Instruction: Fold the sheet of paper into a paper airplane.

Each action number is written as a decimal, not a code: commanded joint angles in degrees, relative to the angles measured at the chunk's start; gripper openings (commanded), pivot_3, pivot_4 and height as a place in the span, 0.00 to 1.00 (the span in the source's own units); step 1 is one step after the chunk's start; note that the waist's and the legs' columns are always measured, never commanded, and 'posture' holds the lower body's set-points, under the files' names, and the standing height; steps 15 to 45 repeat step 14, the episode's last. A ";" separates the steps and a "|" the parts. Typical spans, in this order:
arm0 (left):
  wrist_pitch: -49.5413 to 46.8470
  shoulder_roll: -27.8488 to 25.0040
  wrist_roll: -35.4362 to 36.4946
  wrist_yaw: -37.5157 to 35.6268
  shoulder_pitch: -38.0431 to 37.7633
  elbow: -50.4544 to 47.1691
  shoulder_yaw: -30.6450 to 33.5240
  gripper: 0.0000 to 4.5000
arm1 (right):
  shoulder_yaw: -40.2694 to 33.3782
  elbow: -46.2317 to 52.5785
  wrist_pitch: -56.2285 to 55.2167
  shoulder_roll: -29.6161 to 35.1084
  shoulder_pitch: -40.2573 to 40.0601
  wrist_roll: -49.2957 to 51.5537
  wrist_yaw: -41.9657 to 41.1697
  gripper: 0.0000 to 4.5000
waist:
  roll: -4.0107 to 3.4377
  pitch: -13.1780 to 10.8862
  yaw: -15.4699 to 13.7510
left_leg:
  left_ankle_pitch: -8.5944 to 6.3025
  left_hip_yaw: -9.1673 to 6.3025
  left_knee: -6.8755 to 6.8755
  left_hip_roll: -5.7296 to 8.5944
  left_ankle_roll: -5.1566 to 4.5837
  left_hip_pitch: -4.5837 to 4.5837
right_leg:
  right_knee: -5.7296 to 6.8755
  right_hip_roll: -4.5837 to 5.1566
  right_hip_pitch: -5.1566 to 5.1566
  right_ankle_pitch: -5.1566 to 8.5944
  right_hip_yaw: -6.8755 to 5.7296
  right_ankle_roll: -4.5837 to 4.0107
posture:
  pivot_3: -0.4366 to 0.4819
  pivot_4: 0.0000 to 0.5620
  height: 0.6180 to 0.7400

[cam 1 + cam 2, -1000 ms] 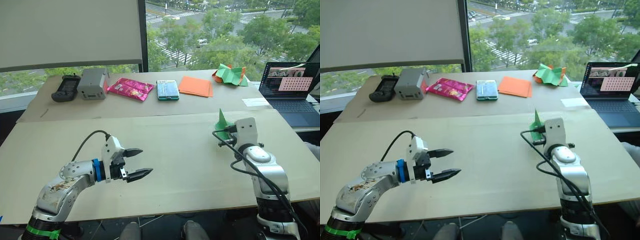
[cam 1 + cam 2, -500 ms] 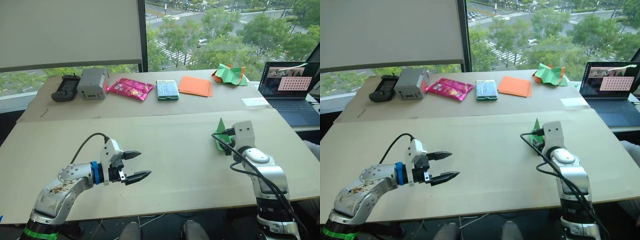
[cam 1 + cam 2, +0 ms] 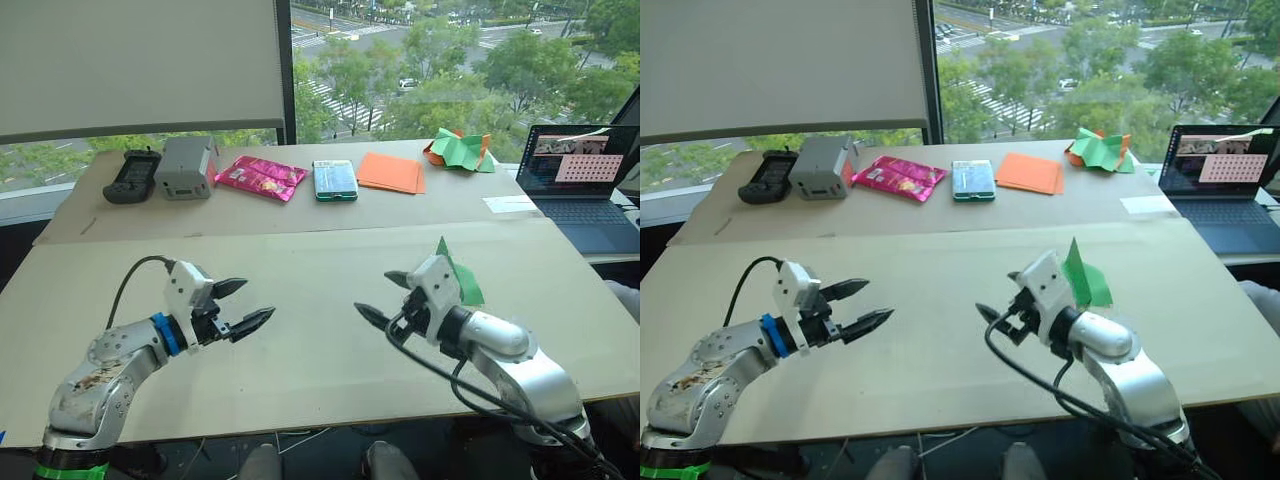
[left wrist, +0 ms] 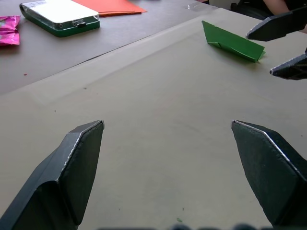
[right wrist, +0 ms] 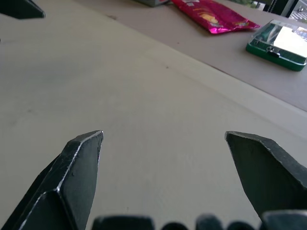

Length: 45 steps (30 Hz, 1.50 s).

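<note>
The sheet of paper is folded into a pointed green wedge, the paper airplane [image 3: 458,276]. It rests on the near table at the right, just behind my right gripper [image 3: 378,295], and nothing holds it. That gripper is open and empty, pointing left toward the table's middle. My left gripper [image 3: 252,300] is open and empty too, hovering over the left part of the table and pointing right. From the left wrist the paper airplane [image 4: 232,40] lies on the table beside the right gripper's fingertips [image 4: 278,26].
On the back table stand a black controller [image 3: 131,175], a grey box [image 3: 186,167], a pink packet [image 3: 260,177], a green case [image 3: 335,179], orange sheets [image 3: 391,172] and a crumpled green-and-orange heap [image 3: 460,148]. A laptop [image 3: 580,180] sits at the far right.
My right gripper opened, let go of the green paper and swung left toward the table's middle. The left gripper drew back slightly to the left, still open.
</note>
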<state>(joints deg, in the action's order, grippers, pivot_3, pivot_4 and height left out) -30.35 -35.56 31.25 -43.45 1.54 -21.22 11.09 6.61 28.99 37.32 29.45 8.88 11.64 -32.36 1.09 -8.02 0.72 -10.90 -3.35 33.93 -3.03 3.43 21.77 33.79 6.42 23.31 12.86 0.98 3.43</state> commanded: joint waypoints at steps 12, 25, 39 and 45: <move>3.20 -0.66 -0.30 -0.17 -3.35 -0.12 3.89 1.00 | 1.01 -6.40 -6.50 -0.46 0.90 -3.04 0.49 1.00 | 0.00 0.00 0.01 | 0.01 0.01 -0.01 0.00 -0.02 0.07 | -0.04 -0.01 -0.10 0.00 -0.02 0.01 | 0.48 0.27 0.72; 3.66 -0.59 -0.29 -0.65 -3.69 0.41 4.06 1.00 | 0.91 -6.69 -6.52 -0.60 0.99 -3.01 0.55 1.00 | 0.00 0.00 0.02 | 0.01 0.01 -0.01 0.00 -0.02 0.05 | -0.02 -0.01 -0.10 0.00 -0.02 0.01 | 0.48 0.27 0.72; 3.66 -0.59 -0.29 -0.65 -3.69 0.41 4.06 1.00 | 0.91 -6.69 -6.52 -0.60 0.99 -3.01 0.55 1.00 | 0.00 0.00 0.02 | 0.01 0.01 -0.01 0.00 -0.02 0.05 | -0.02 -0.01 -0.10 0.00 -0.02 0.01 | 0.48 0.27 0.72; 3.66 -0.59 -0.29 -0.65 -3.69 0.41 4.06 1.00 | 0.91 -6.69 -6.52 -0.60 0.99 -3.01 0.55 1.00 | 0.00 0.00 0.02 | 0.01 0.01 -0.01 0.00 -0.02 0.05 | -0.02 -0.01 -0.10 0.00 -0.02 0.01 | 0.48 0.27 0.72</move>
